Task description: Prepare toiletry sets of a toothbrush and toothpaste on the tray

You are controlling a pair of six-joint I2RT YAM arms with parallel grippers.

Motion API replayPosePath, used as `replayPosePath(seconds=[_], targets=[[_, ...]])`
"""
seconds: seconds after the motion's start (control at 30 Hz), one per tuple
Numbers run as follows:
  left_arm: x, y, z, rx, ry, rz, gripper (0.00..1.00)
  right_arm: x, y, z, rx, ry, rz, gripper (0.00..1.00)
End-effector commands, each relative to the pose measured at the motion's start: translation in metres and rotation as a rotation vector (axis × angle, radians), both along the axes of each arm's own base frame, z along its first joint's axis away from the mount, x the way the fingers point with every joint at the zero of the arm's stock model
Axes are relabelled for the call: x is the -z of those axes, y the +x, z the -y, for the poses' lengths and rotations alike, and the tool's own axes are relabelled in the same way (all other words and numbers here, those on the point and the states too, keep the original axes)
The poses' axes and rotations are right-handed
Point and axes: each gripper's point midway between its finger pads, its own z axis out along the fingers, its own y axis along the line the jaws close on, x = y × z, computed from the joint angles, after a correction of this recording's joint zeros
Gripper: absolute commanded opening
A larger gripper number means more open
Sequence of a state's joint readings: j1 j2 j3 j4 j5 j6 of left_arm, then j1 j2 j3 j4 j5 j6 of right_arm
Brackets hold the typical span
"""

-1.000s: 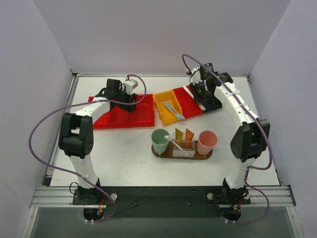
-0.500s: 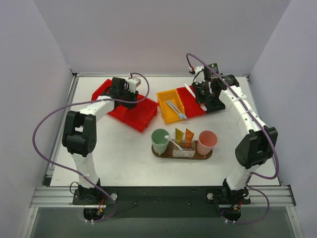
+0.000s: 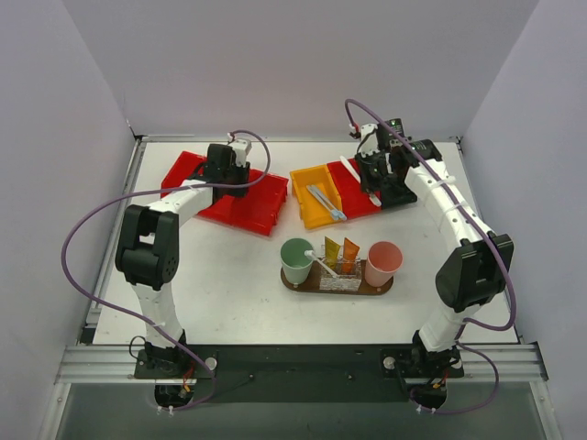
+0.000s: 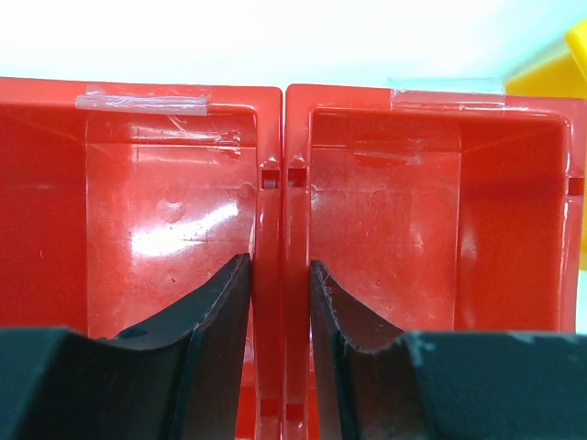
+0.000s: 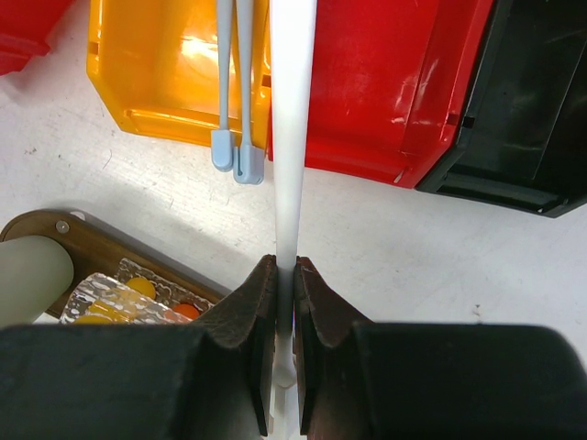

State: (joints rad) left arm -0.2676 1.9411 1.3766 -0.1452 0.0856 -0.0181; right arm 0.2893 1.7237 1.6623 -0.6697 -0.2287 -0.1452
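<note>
My right gripper is shut on a slim white toothbrush, held above the red bin and the table. Two pale blue toothbrushes lie in the yellow bin. The dark wooden tray carries a green cup, a clear glass with orange and yellow toothpaste tubes, and a pink cup. My left gripper is shut on the joined walls between two red bins.
A black bin stands right of the red bin, under my right arm. The left red bins look empty inside. White walls close the table at the back and both sides. Purple cables loop from both arms.
My left gripper closed onto the wall between the red bins and turned them a little. My right gripper kept hold of the white toothbrush.
</note>
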Motion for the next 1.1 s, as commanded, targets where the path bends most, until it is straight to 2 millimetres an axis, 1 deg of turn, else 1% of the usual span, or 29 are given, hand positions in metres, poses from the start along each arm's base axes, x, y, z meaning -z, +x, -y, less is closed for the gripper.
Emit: replayPosePath(seconds=[0.0,0.2,0.37,0.5,0.53,0.6,0.63,0.7,0.77,0.8,0.9,0.93,1.0,1.03,1.07], targets=[[-0.002,0.000,-0.002,-0.122,-0.080,-0.027,0.00,-0.007,-0.006,-0.001,0.006,0.025,0.011,0.00],[0.001,-0.001,0.002,-0.131,-0.113,-0.040,0.00,-0.005,-0.008,-0.002,0.007,0.031,0.007,0.00],[0.001,0.001,0.013,-0.161,-0.164,-0.063,0.00,-0.005,-0.007,-0.006,0.008,0.050,0.002,0.00],[-0.003,0.001,0.015,-0.175,-0.177,-0.048,0.00,-0.007,-0.008,-0.006,0.011,0.051,0.008,0.00],[-0.001,-0.002,0.014,-0.180,-0.177,-0.053,0.00,-0.006,-0.009,-0.005,0.012,0.047,0.008,0.00],[-0.006,-0.003,0.014,-0.194,-0.197,-0.037,0.00,-0.010,-0.010,-0.005,0.010,0.049,0.018,0.00],[-0.005,-0.005,0.013,-0.199,-0.201,-0.042,0.00,-0.011,-0.010,-0.005,0.011,0.050,0.023,0.00],[-0.008,-0.007,0.020,-0.186,-0.221,-0.045,0.00,-0.014,-0.011,-0.005,0.010,0.055,0.029,0.00],[-0.012,-0.008,0.022,-0.177,-0.229,-0.046,0.00,-0.015,-0.011,-0.006,0.011,0.059,0.029,0.00],[-0.016,-0.008,0.023,-0.171,-0.233,-0.042,0.06,-0.018,-0.012,-0.006,0.009,0.064,0.035,0.00],[-0.025,-0.009,0.022,-0.164,-0.233,-0.026,0.15,-0.022,-0.015,-0.007,0.004,0.067,0.044,0.00],[-0.028,-0.009,0.022,-0.161,-0.233,-0.019,0.23,-0.024,-0.015,-0.006,0.007,0.066,0.051,0.00],[-0.037,-0.010,0.021,-0.157,-0.234,0.001,0.34,-0.027,-0.017,-0.006,0.008,0.068,0.058,0.00],[-0.041,-0.010,0.021,-0.152,-0.235,0.010,0.43,-0.029,-0.018,-0.005,0.008,0.070,0.062,0.00],[-0.048,-0.011,0.020,-0.148,-0.231,0.025,0.47,-0.030,-0.018,-0.005,0.006,0.068,0.065,0.00]])
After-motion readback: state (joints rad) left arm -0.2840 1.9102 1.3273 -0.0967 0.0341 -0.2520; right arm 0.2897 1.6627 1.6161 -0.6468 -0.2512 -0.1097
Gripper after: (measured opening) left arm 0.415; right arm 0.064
